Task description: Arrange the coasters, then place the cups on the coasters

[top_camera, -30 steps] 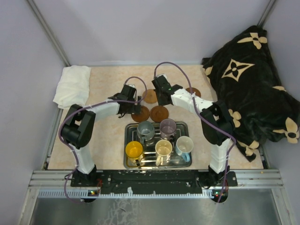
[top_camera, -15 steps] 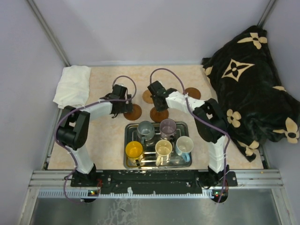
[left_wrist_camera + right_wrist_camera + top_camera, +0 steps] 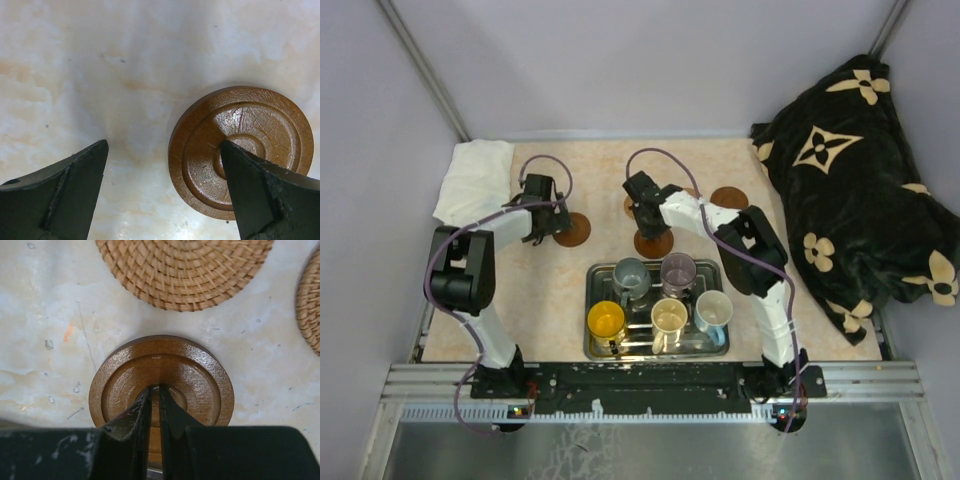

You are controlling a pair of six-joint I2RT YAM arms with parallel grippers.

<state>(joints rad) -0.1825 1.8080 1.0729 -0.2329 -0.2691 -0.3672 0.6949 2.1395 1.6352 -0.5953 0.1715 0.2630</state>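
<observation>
The pale marbled table (image 3: 535, 290) sits between grey walls, with a white cloth (image 3: 475, 180) at its far left corner and a black patterned blanket (image 3: 860, 190) spilling over its right edge. Over the last second the left gripper (image 3: 164, 150) has swept from the middle toward the left edge. One wooden coaster (image 3: 250, 125) has travelled with it and now lies flat left of centre, apart from the others. The jaws stand wide and grip nothing; one finger hangs over the disc, and I cannot tell whether it touches.

The right gripper (image 3: 155, 390) has drawn back toward the tray (image 3: 710, 268). Its fingers are nearly closed and rest tip-down on the centre of a second wooden coaster (image 3: 200, 375) just beyond the tray's far rim, with woven coasters (image 3: 185, 270) farther back.

The row is spreading out, probably about half laid. All five cups (image 3: 669, 316) stand in the tray. Open surface remains along the left side, while the blanket crowds the right.
</observation>
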